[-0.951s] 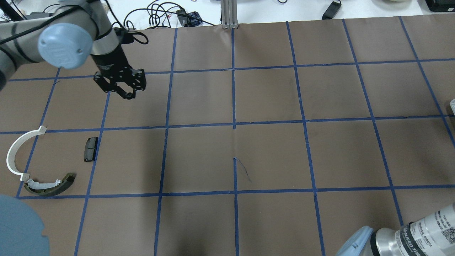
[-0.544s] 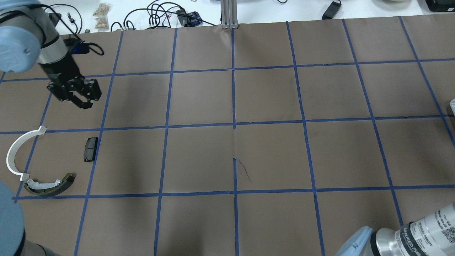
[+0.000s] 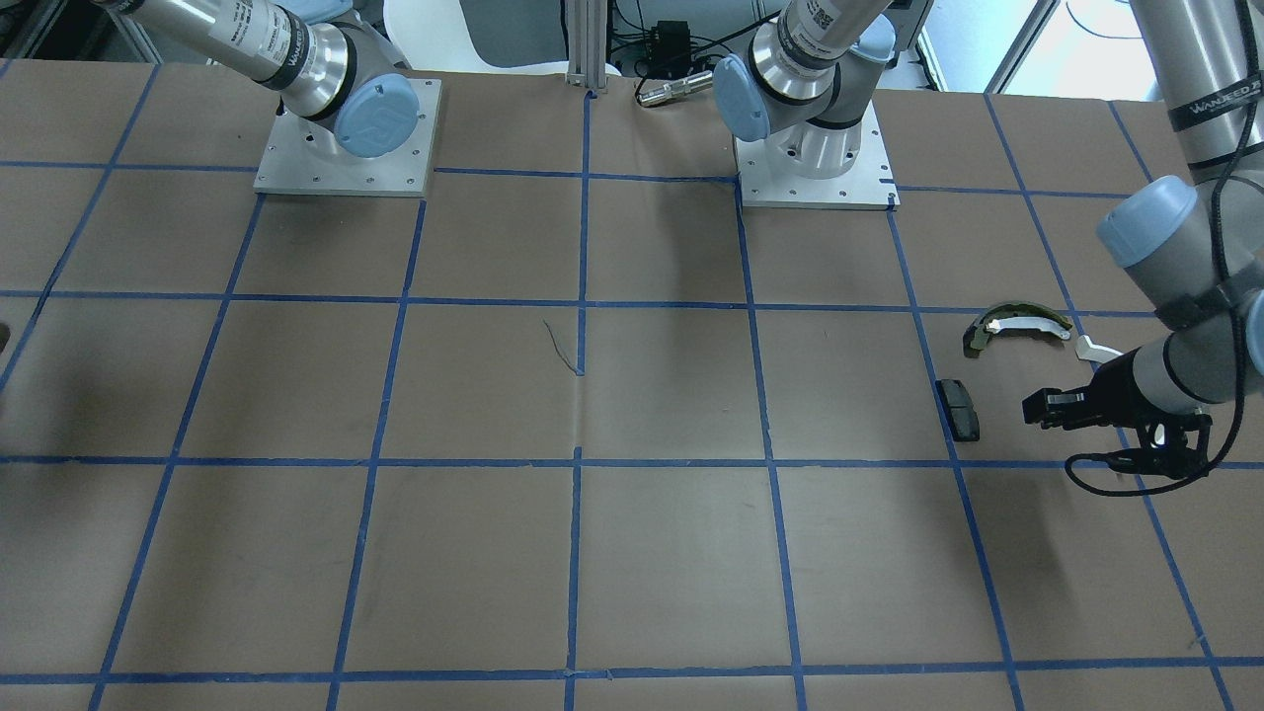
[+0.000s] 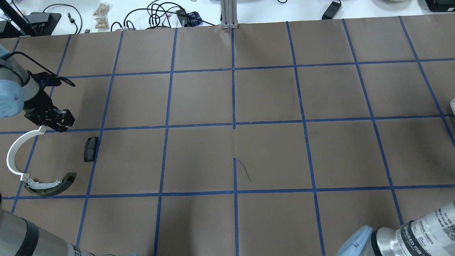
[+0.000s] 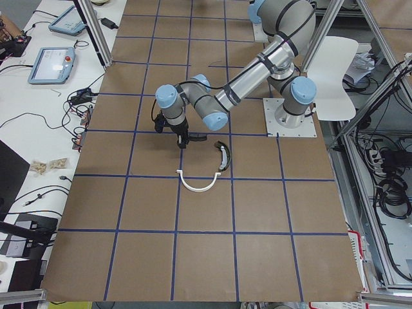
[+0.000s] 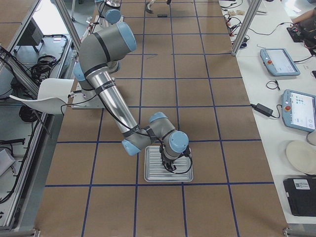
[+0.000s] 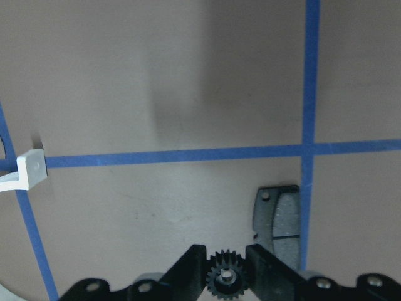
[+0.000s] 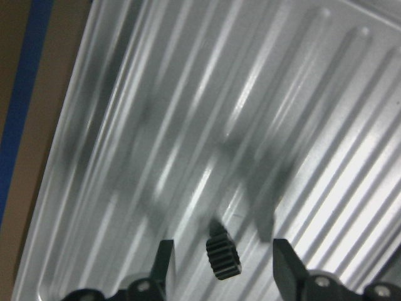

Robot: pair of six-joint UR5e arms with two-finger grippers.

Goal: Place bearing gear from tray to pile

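My left gripper [image 4: 61, 123] is shut on a small black bearing gear [image 7: 225, 281] and holds it above the table by the pile. The pile is a white half-ring arc [image 4: 14, 153], an olive-and-white curved shoe [image 4: 49, 186] and a dark rectangular pad [image 4: 90, 148]. In the left wrist view the pad [image 7: 279, 219] lies just ahead to the right and the arc's end [image 7: 28, 172] to the left. My right gripper [image 8: 222, 266] is open over the ribbed metal tray [image 8: 156, 125], its fingers either side of a second black gear [image 8: 222, 257].
The tray [image 6: 153, 170] sits at the table's end on my right, with the right arm bent over it. Brown paper with a blue tape grid [image 4: 234, 124] covers the table. Cables and small items [image 4: 160, 16] lie past the far edge.
My left gripper has moved left and toward me with the gear, from the far grid squares to just beside the arc's upper end. The pile parts have not moved.
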